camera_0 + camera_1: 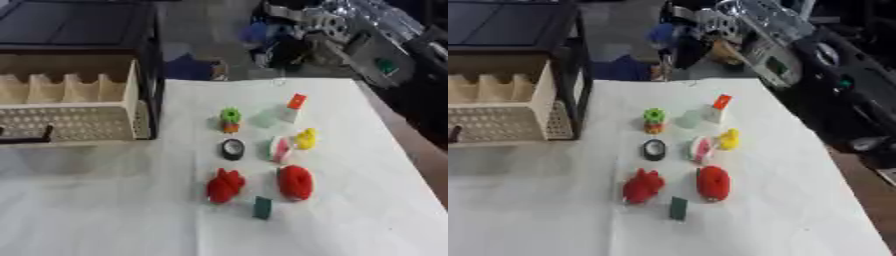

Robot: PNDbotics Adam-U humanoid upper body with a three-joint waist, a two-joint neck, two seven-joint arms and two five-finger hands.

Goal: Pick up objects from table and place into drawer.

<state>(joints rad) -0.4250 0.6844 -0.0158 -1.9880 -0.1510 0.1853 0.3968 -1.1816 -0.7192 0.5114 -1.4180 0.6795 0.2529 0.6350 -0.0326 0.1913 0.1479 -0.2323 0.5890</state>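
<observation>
At nine o'clock the drawer [74, 117] is standing pulled out, its visible compartments looking empty. Toward three o'clock, every small object is waiting on the desk [367, 215], from green gear [230, 116] to red toy [296, 182]. A robot hand is showing beyond the desk, and nothing appears placed.

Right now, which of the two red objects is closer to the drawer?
The left red object, lumpy in shape; the rounder red one lies further right, away from the drawer.

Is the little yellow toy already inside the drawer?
No, the yellow toy sits on the white table, right of the open drawer, among the other small things.
</observation>
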